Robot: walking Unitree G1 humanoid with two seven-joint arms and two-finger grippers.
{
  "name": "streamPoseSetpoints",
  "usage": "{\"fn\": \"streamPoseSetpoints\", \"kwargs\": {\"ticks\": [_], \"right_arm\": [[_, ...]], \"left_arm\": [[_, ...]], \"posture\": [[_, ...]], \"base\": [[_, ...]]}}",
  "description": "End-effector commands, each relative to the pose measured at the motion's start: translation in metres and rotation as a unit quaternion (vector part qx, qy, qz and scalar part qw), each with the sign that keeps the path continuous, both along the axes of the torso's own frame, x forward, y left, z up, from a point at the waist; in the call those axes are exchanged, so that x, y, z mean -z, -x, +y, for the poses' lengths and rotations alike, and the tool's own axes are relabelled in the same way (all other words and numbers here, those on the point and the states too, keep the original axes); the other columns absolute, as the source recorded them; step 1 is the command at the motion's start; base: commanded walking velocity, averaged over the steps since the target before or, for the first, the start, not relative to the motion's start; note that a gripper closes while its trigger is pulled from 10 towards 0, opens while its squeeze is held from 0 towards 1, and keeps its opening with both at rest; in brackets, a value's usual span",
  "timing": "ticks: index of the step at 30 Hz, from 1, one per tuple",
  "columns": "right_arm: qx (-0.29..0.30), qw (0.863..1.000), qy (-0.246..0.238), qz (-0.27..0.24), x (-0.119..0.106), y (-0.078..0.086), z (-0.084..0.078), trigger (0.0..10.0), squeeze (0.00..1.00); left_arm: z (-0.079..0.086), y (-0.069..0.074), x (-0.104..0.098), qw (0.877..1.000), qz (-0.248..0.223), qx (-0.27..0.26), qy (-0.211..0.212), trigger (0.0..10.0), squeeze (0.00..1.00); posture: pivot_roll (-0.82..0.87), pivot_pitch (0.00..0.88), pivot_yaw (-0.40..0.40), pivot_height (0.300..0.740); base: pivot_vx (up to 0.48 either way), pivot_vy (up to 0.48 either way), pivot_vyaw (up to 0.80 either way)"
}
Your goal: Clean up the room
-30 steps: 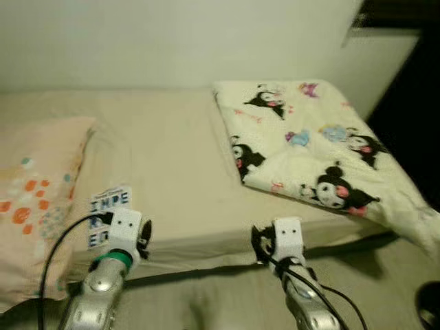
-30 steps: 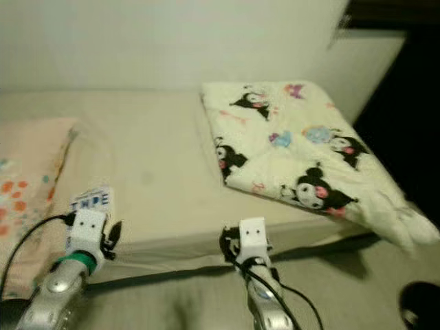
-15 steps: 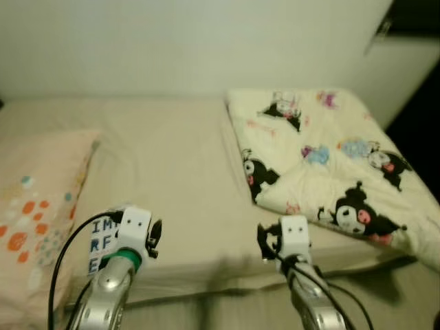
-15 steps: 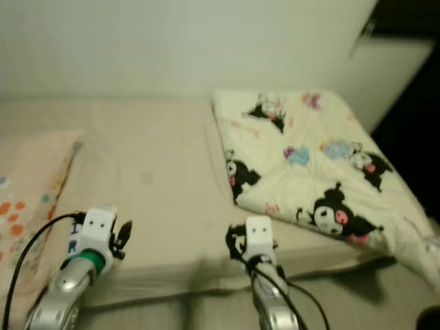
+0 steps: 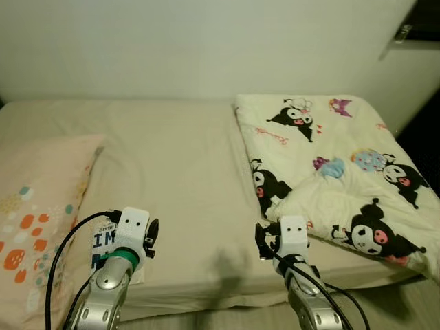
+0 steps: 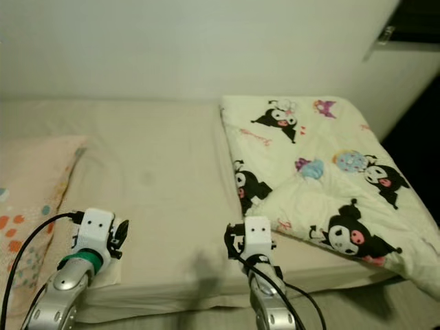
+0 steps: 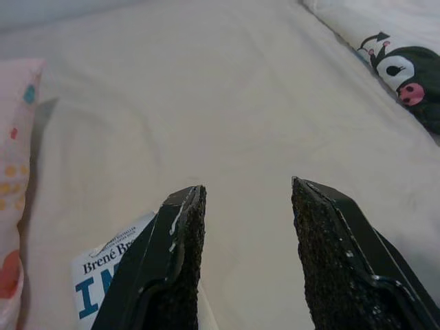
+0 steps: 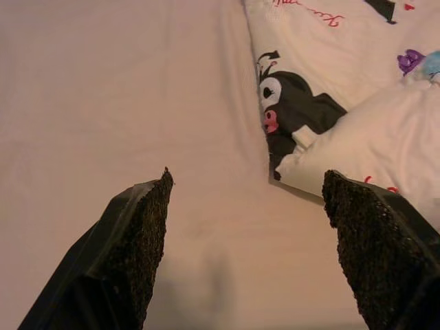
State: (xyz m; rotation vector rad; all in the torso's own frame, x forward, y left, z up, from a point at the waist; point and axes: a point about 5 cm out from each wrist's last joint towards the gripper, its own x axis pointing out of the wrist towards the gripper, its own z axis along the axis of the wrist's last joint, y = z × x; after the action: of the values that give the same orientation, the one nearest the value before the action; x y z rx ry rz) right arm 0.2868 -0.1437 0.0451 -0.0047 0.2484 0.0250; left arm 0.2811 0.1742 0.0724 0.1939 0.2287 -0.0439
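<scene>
Book (image 5: 103, 242), near left on bed (image 5: 172, 165): thin, stiff, light; grasp its free edge; both grippers' jaws (image 7: 240, 261) (image 8: 240, 240) apart, empty.

My left arm (image 5: 110, 275) covers most of the book (image 5: 103, 238) beside the pillow (image 5: 34, 227), so I read only part of its cover. The pillow runs off the frame edge. The blanket's (image 5: 337, 172) near right corner is cut off too.
</scene>
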Motion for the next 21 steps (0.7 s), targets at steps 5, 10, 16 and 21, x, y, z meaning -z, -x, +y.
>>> {"fn": "streamPoseSetpoints", "kwargs": {"ticks": [5, 10, 16, 21], "right_arm": [[0.002, 1.0, 0.004, 0.015, 0.0075, 0.0054, -0.0016, 10.0, 0.0], [-0.009, 1.0, 0.012, 0.013, 0.0069, 0.0056, 0.0009, 10.0, 0.0], [-0.011, 1.0, 0.013, 0.015, 0.0077, 0.0061, 0.0012, 10.0, 0.0], [-0.009, 1.0, 0.013, 0.016, 0.0079, 0.0066, 0.0008, 10.0, 0.0]], "left_arm": [[0.0008, 0.0024, 0.0051, 1.0, 0.009, -0.002, -0.001, 10.0, 0.0], [0.0007, 0.0019, 0.0045, 1.0, 0.007, 0.005, -0.011, 10.0, 0.0], [0.0002, 0.0017, 0.0043, 1.0, 0.007, 0.006, -0.012, 10.0, 0.0], [-0.0009, 0.0013, 0.0044, 1.0, 0.008, 0.01, -0.012, 10.0, 0.0]], "posture": [[0.07, 0.0, 0.005, 0.74], [0.07, 0.0, 0.005, 0.74], [0.07, 0.0, 0.003, 0.74], [0.06, 0.0, 0.005, 0.74]], "base": [[0.0, 0.0, 0.0], [0.0, 0.0, 0.0], [0.0, 0.0, 0.0], [0.0, 0.0, 0.5]]}}
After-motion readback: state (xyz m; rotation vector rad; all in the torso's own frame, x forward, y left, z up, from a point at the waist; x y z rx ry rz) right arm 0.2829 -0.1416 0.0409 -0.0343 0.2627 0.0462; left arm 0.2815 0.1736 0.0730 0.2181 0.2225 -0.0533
